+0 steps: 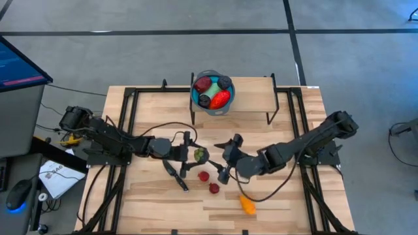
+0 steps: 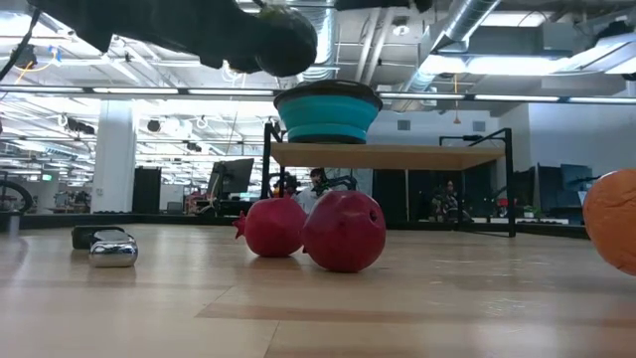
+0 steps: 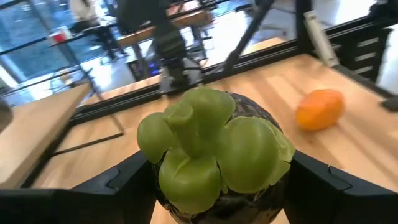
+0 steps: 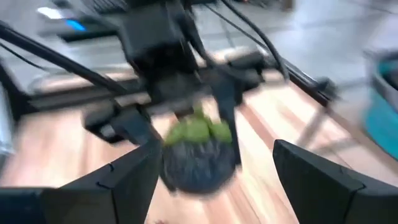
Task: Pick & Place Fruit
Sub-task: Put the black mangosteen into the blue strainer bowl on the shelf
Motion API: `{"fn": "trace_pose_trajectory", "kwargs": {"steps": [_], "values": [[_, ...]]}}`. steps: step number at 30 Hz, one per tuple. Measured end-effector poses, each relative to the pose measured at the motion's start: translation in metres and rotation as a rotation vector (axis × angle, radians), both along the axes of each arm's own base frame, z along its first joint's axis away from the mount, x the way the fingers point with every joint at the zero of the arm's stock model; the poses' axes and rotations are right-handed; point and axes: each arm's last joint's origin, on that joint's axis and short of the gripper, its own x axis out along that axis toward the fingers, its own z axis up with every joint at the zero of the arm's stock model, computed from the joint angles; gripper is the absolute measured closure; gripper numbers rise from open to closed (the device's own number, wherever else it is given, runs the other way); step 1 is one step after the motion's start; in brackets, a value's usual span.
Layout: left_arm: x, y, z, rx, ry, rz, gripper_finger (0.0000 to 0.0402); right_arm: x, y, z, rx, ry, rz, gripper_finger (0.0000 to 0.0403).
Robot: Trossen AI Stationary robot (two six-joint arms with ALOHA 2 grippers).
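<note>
Green-topped dark fruit [image 3: 214,155] is clasped in the left end effector [image 3: 217,186] above mid-bench [image 1: 287,196]; it is judged light, rigid, slick, best gripped across its belly. Facing it, the right end effector [image 4: 214,171] is spread, empty.

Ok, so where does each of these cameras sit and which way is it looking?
High: overhead, straight down on the light wooden table, both arms.
Low: tabletop level, facing two dark red round fruits; an arm overhead.
Left wrist: on the left hand, which holds a dark green-topped fruit.
Right wrist: between the right hand's fingers, facing that fruit.
Both wrists share it.
</note>
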Motion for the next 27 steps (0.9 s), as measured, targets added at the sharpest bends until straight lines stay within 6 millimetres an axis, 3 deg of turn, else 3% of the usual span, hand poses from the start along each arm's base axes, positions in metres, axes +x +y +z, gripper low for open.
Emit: {"fn": "trace_pose_trajectory", "kwargs": {"steps": [7,16,21,27], "values": [[0.006,-0.001,-0.018,0.024,0.064,0.028,0.0137,0.003,0.016,-0.012,0.098,0.103,-0.151,0.0099],[0.013,0.005,-0.04,0.065,0.132,0.125,0.0137,0.022,0.013,-0.075,0.172,0.266,-0.274,0.0049],[0.014,0.005,-0.043,0.08,0.15,0.124,0.0137,0.027,0.015,-0.1,0.125,0.288,-0.333,0.0034],[0.014,0.004,-0.043,0.101,0.15,0.116,0.0137,0.016,0.026,-0.116,0.138,0.301,-0.409,0.0037]]}}
